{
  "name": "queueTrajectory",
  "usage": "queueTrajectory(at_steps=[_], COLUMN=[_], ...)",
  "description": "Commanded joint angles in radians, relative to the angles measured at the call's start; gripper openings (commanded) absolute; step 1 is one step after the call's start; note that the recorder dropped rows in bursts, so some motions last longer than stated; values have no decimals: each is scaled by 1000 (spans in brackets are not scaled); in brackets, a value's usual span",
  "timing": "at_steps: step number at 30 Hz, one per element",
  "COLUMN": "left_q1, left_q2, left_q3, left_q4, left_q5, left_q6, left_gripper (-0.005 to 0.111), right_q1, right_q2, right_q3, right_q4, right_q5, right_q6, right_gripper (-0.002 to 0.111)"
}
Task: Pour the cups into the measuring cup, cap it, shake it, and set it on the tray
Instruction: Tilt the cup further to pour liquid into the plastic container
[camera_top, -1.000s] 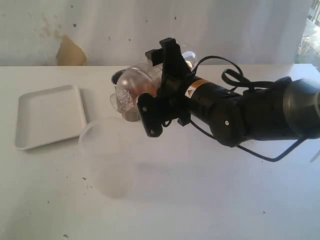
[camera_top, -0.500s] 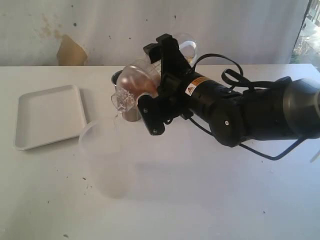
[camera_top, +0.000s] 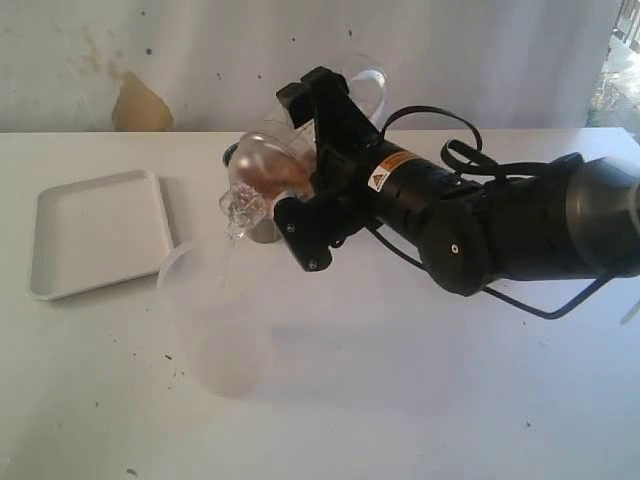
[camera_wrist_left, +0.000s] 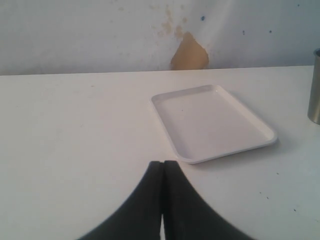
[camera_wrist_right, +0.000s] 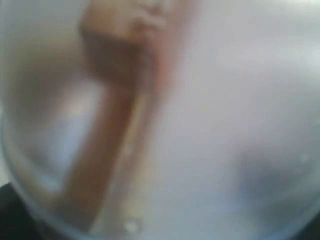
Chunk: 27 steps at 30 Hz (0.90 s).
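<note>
A: Looking at the exterior view, what is held by the right gripper (camera_top: 306, 165)?

B: The clear measuring cup (camera_top: 255, 172) is held there, a bit above the middle of the frame. The jaws are spread wide and pressed on it, one above and one below, so the cup sits right between them.

A: How is the cup turned?

B: It is tipped over, with its low end pointed to the lower left. A thin clear stream (camera_top: 236, 225) is seen falling from that end toward the frosted cup (camera_top: 215, 320), which stands on the table (camera_top: 420, 400) just below. A brown tint is seen through the clear wall. What it is cannot be told.

A: What is seen close by?

B: The steel tumbler (camera_top: 262, 231) is half hidden just behind the tipped cup. The white tray (camera_top: 95, 232) lies flat at the left of the frame, apart from the cups.

A: And the left gripper (camera_wrist_left: 162, 165)?

B: Its jaws are pressed tight together. It is seen well above the table, with the tray ahead of it.

A: What is shown in the right wrist view?

B: Only a blur of clear plastic and brown is shown.
</note>
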Motion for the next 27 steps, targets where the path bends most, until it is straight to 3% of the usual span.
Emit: queueTrajectory(at_steps=[1, 27], left_q1=[0, 0], left_q2=[-4, -4], left_q3=[5, 5], left_q4=[-5, -5], left_q5=[-6, -6], left_q6=[-2, -2], left_gripper=[0, 0], right_q1=[-2, -2], right_q2=[-13, -13], right_q3=[-12, -12], right_q4=[-13, -31], right_q5=[-85, -132], right_q6=[-27, -106], right_gripper=[0, 0])
